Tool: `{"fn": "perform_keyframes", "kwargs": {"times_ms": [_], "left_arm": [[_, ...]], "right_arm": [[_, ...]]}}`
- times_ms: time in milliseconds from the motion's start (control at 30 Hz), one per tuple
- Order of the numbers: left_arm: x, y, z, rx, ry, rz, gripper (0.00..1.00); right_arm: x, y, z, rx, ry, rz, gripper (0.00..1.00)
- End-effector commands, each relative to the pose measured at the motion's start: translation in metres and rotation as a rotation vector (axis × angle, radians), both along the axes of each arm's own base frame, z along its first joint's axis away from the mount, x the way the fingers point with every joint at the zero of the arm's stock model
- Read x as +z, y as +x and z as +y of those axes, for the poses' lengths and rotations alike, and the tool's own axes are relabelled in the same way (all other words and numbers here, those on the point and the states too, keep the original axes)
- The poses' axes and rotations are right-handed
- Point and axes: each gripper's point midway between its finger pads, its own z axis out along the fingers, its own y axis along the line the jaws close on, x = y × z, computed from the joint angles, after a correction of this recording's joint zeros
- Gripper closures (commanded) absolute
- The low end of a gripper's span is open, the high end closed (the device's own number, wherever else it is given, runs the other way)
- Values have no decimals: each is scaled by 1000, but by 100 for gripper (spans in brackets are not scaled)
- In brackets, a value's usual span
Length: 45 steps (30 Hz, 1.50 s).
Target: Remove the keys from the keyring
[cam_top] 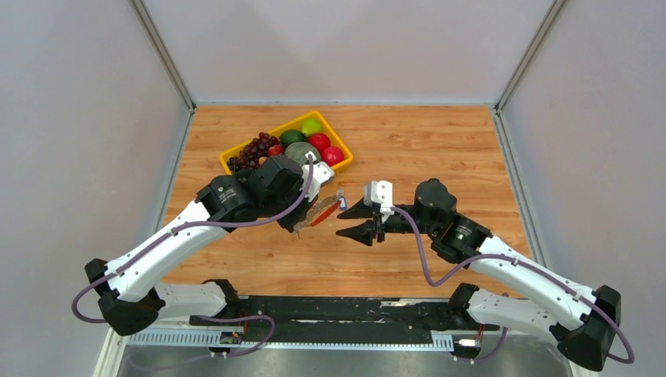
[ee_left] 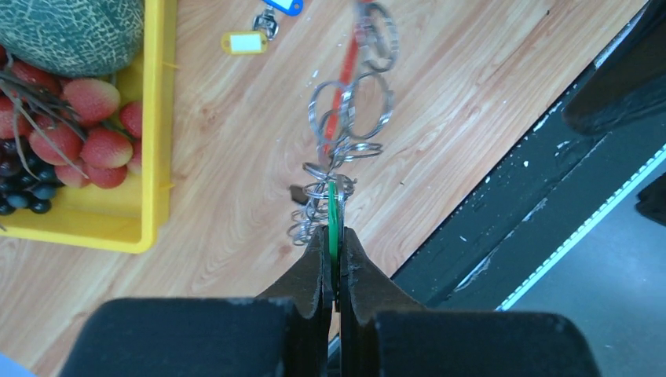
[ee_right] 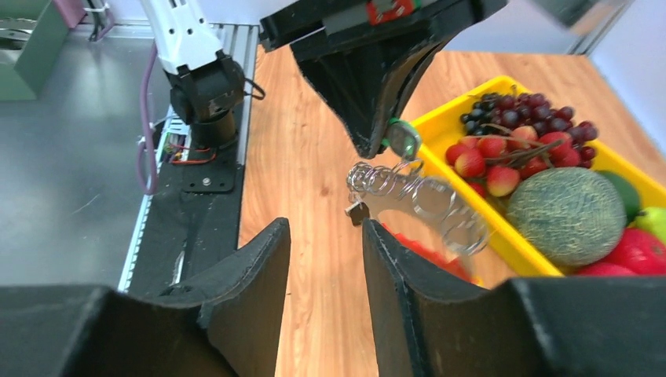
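Left fingers: closed, pinching one green tag.
Silver rings: one linked bunch strung from the green tag, over mid-bench; exact count unclear.
Red strip: one, running among the rings.
Right fingers: spread open, holding nothing, at 3 o'clock of the bunch, apart.
Loose on the bench: two, one blue tag, one yellow tag.
Yellow tray: one, at 11 o'clock, holding fruit.

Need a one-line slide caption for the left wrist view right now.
Left end effector pinches a green tag, with silver rings and red strip strung out beyond it.
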Motion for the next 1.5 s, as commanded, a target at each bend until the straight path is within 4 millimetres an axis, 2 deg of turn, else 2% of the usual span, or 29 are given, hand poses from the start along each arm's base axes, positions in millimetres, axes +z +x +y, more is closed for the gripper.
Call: {"fn": "perform_keyframes", "kwargs": {"times_ms": [0,267,533,733,1133,1167,1200,1467], "left_arm": [[15,-3,-9,50,-73,38,100],[21,-11,-25,11,-146,80,100],[25,-19,-36,-50,-186,112,100],[31,-22,-39,-69,-218,109,100],[37,-24,-37,-78,-233,98,100],[37,-25,-36,-77,-231,97,100],[38,-25,-36,-76,-233,93,100],[40,-23,-33,-65,-232,82,100]], "right_arm": [[1,-10,4,51,47,38,57],[-7,-3,17,60,84,49,65],[-9,3,30,75,106,37,68],[-9,11,36,63,103,23,68],[-18,15,36,39,72,32,66],[-19,35,26,-19,69,30,66],[-20,18,34,28,66,32,66],[-23,13,30,27,58,34,66]]}}
